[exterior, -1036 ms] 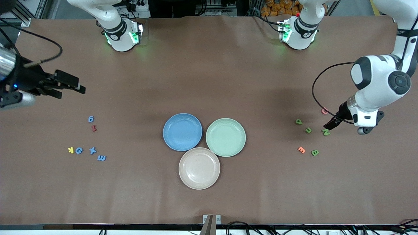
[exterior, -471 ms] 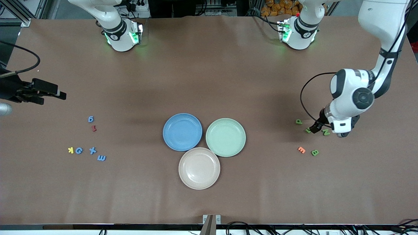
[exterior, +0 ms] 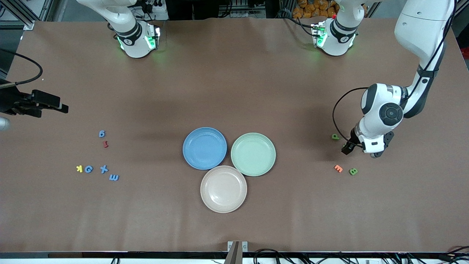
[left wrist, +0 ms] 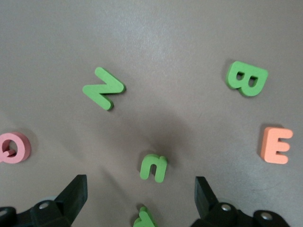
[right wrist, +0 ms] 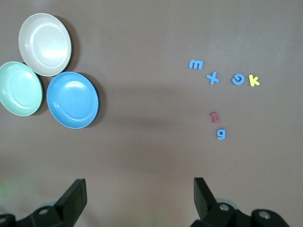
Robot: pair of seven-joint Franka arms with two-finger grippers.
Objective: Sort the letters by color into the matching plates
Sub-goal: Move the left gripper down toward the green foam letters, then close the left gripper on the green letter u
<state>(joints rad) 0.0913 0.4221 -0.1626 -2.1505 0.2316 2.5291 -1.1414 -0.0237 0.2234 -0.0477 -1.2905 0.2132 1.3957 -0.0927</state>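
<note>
A: Brown counter [exterior: 234, 91] up front: blue plate [exterior: 204, 148], green plate [exterior: 253, 154], beige plate [exterior: 223, 189] empty. Left tool [exterior: 347, 148] low among green letters; right tool [exterior: 49, 104] waits, spread.

B: Left wrist: prongs spread, green n [left wrist: 154, 167] on the counter centred between them.

A: Right wrist: blue letters, like the m [right wrist: 195, 64], well apart from that tool.
</note>
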